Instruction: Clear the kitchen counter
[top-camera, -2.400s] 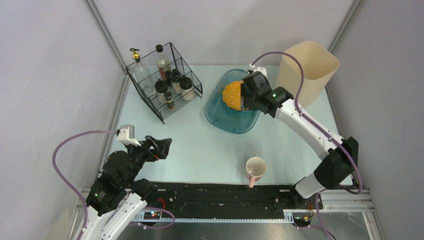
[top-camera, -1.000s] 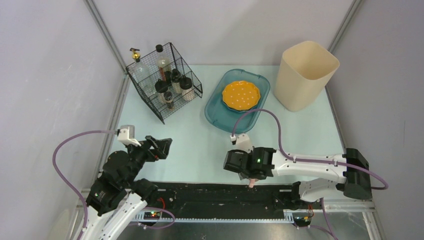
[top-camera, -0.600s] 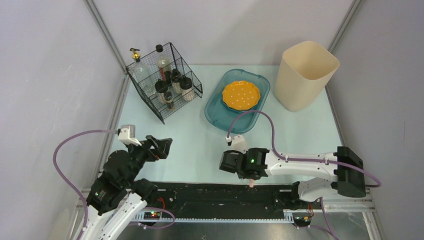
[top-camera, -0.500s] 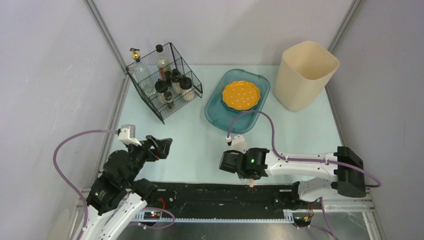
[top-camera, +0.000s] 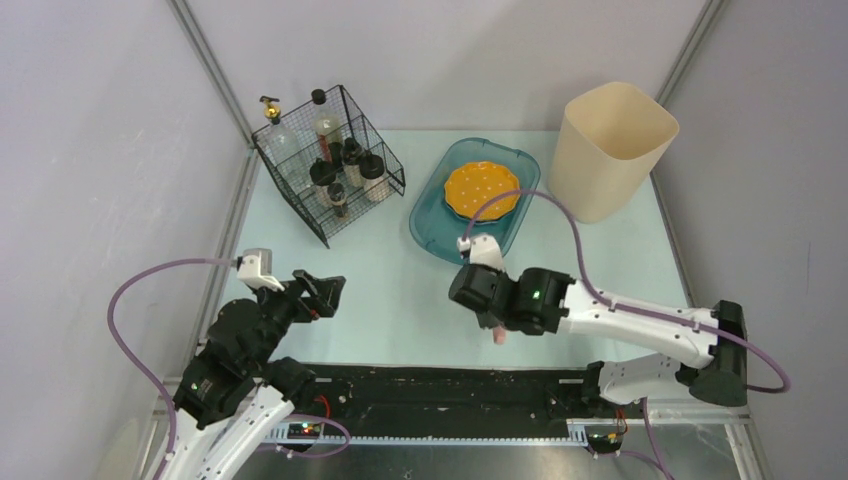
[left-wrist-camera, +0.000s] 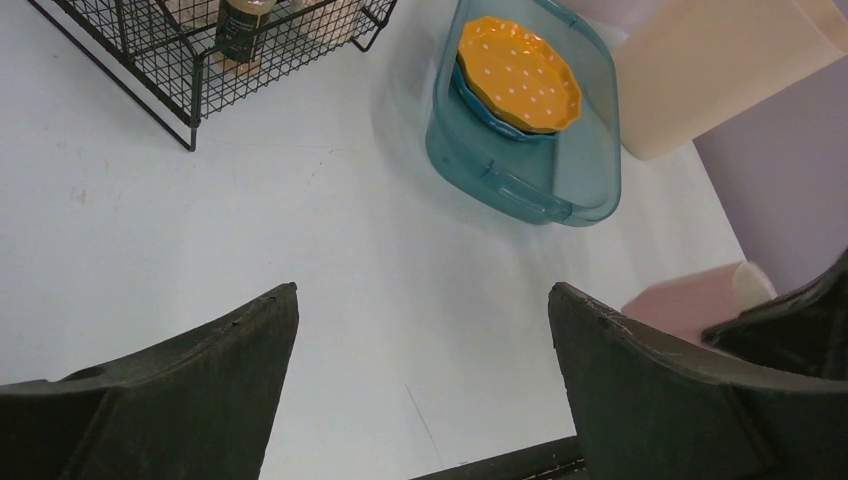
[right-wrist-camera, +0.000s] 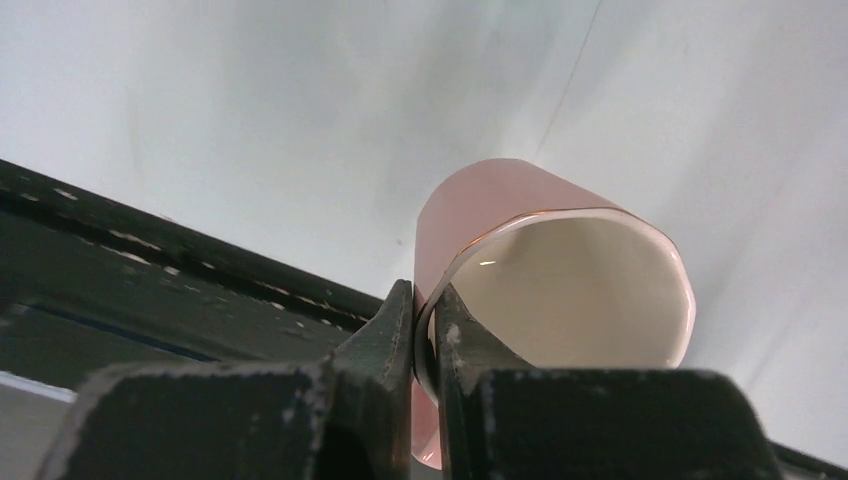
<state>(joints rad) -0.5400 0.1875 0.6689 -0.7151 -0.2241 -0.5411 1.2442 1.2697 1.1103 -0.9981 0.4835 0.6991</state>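
Top external: smooth, matt, pale-mint desk (top-camera: 380, 275); right end effector (right-wrist-camera: 428, 335) clamped on pink mug (right-wrist-camera: 500, 200) rim, near teal tub (top-camera: 448, 240); left end effector (left-wrist-camera: 422, 300) apart.

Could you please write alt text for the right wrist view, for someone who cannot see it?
The right gripper pinches the rim of a pink cup with a cream inside. Behind it lie the pale kitchen counter and a black rail.

Upper left of the top view: one wire basket (top-camera: 296, 200) holding what look like seven bottles (top-camera: 372, 166), though they overlap. Upper centre: one teal tub (top-camera: 440, 245), one orange plate (top-camera: 482, 188), one blue dish (left-wrist-camera: 470, 92). Upper right: one cream bin (top-camera: 610, 150). Lower centre: one pink mug (right-wrist-camera: 555, 270).
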